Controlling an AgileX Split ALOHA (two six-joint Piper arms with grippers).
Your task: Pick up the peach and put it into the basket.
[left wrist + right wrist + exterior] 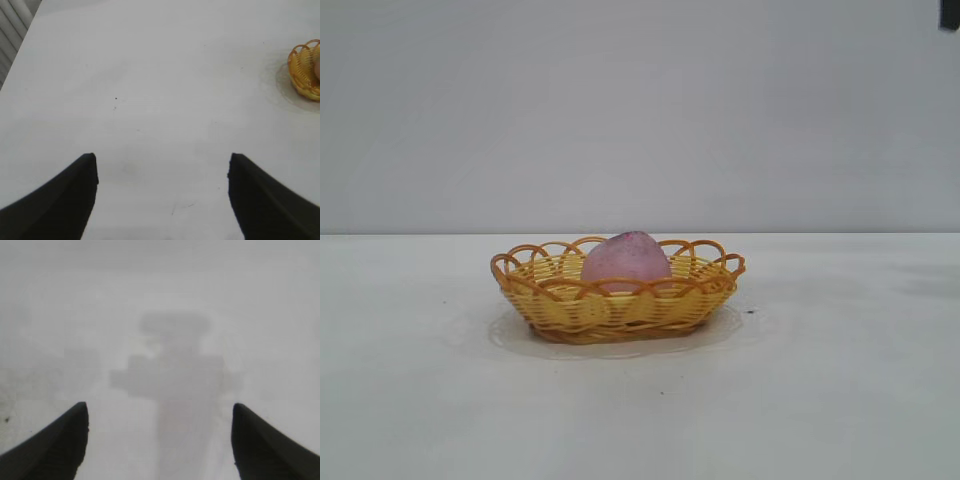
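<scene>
The pink-mauve peach (626,261) rests inside the yellow-orange wicker basket (560,300) at the middle of the white table. Only a bit of the right arm appears in the exterior view, at the top right edge. In the left wrist view, the left gripper (162,167) stands open over bare table, far from the basket (303,70), which shows at the picture's edge with a sliver of peach (317,70). The right gripper (160,415) is also open over bare table, nothing between its fingers; no basket or peach shows in that view.
The white table (840,400) spreads wide around the basket, with a plain grey wall behind. A faint ring-shaped stain (505,335) surrounds the basket's foot. The right arm's shadow (175,375) falls on the table in the right wrist view.
</scene>
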